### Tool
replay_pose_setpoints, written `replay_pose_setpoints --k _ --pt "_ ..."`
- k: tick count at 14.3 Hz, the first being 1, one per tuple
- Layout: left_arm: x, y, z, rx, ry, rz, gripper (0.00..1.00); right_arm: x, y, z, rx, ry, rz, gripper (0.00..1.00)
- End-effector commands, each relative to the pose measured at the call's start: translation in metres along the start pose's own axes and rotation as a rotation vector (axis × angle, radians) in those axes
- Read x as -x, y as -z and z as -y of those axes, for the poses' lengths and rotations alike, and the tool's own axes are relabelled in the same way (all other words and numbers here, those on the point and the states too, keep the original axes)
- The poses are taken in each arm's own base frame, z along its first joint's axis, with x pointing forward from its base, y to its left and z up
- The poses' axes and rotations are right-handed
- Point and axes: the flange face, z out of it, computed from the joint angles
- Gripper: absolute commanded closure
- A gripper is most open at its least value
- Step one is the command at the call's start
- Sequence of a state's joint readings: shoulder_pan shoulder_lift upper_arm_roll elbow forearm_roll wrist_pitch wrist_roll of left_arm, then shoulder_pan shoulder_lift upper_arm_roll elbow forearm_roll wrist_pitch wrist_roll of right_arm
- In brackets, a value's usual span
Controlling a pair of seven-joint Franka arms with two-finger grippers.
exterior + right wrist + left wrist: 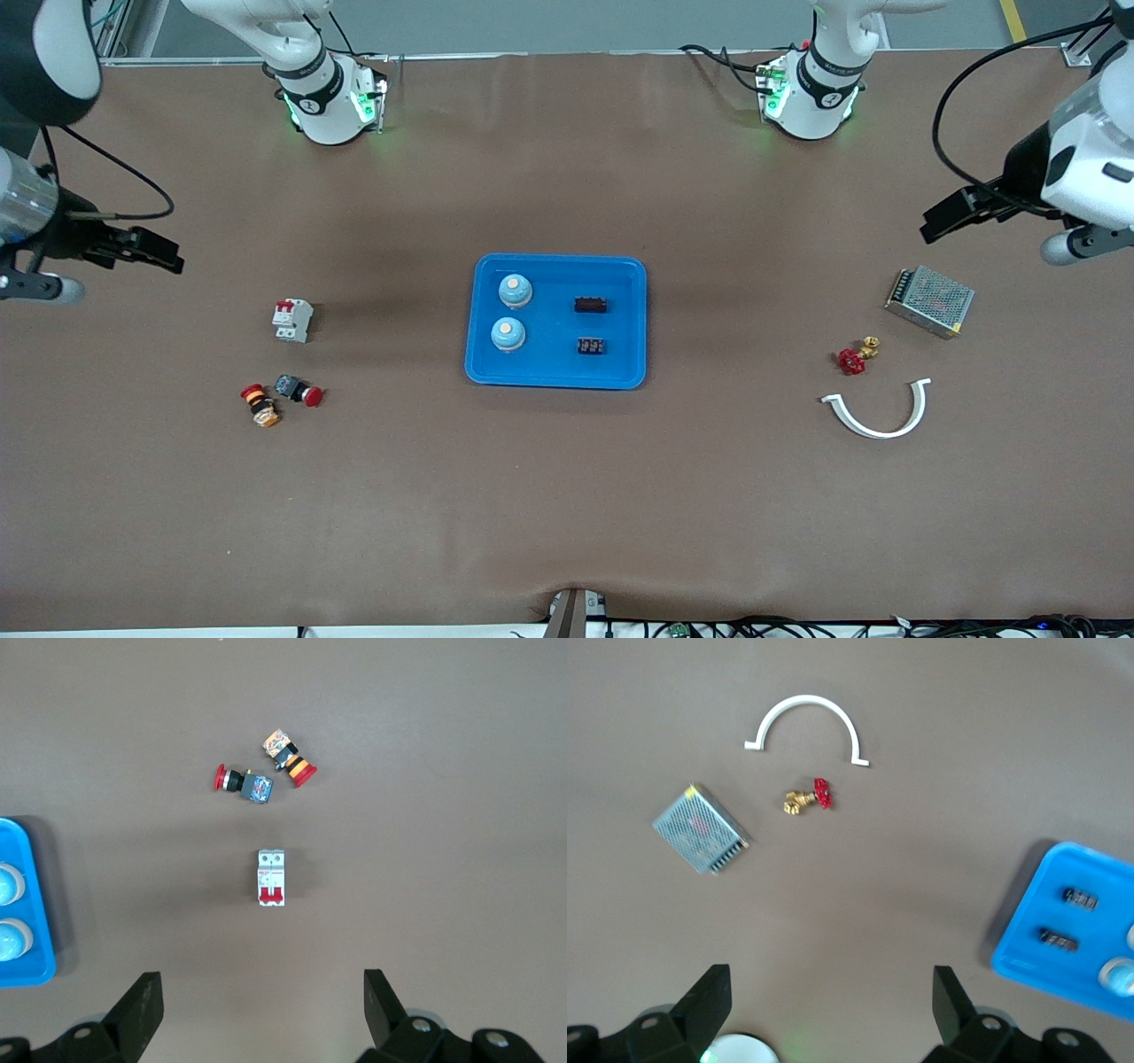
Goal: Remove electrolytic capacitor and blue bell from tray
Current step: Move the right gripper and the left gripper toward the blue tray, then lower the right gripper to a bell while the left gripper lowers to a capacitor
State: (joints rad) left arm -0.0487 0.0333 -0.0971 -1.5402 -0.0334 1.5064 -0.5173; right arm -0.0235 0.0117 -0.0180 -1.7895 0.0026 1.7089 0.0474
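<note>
Blue tray (pixel 556 377): sitting mid-table, carrying two bells (pixel 515 290) and two capacitors (pixel 590 305); bells lying toward the right arm's end. Left gripper (pixel 941 220): hovering well away from the tray, jaws standing apart, empty. Right gripper (pixel 159 251): likewise hovering, jaws apart, empty.

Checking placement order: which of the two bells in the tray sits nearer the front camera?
The bell lower in the front view, in the blue tray; the other bell sits beside it, closer to the robots' bases.

Blue tray (pixel 556 377) holds pale-blue bells (pixel 515 290) and black capacitors (pixel 590 305) on brown table (pixel 567 496).
</note>
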Motion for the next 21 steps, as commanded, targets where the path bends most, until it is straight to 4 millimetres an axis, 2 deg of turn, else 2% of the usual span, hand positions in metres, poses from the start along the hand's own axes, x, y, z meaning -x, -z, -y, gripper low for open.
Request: replay_pose_setpoints --k 1,4,7,10,12,14,15,17,19,21 --pt "-0.006 -0.024 -0.027 0.018 0.148 0.022 0.00 0.004 -0.016 0.015 -0.007 0.018 0.006 0.00" --pt "-0.003 -0.045 -0.055 0.017 0.297 0.047 0.00 0.005 -0.028 0.051 -0.002 -0.004 0.008 0.00" --pt "0.003 -0.067 -0.071 0.005 0.304 0.062 0.00 0.008 -0.040 0.097 0.009 -0.043 0.017 0.00" --pt "0.008 -0.088 -0.093 0.022 0.420 0.047 0.00 0.012 -0.053 0.153 0.015 -0.073 -0.003 0.00" --pt "0.011 -0.111 -0.113 0.032 0.491 0.043 0.00 0.013 -0.072 0.189 0.017 -0.086 -0.013 0.00" --pt "0.012 -0.125 -0.130 0.058 0.572 0.031 0.00 0.017 -0.088 0.224 0.019 -0.090 -0.021 0.00" --pt "0.013 -0.134 -0.141 0.074 0.639 0.027 0.00 0.018 -0.097 0.235 0.022 -0.078 -0.018 0.00" --pt "0.025 -0.148 -0.164 0.065 0.639 0.025 0.00 0.019 -0.113 0.256 -0.002 -0.081 -0.017 0.00" --pt "0.024 -0.161 -0.172 0.070 0.694 0.032 0.00 0.015 -0.130 0.271 -0.054 -0.120 -0.005 0.00" --pt "0.032 -0.181 -0.195 0.079 0.776 0.032 0.00 0.017 -0.150 0.292 -0.053 -0.113 -0.014 0.00"
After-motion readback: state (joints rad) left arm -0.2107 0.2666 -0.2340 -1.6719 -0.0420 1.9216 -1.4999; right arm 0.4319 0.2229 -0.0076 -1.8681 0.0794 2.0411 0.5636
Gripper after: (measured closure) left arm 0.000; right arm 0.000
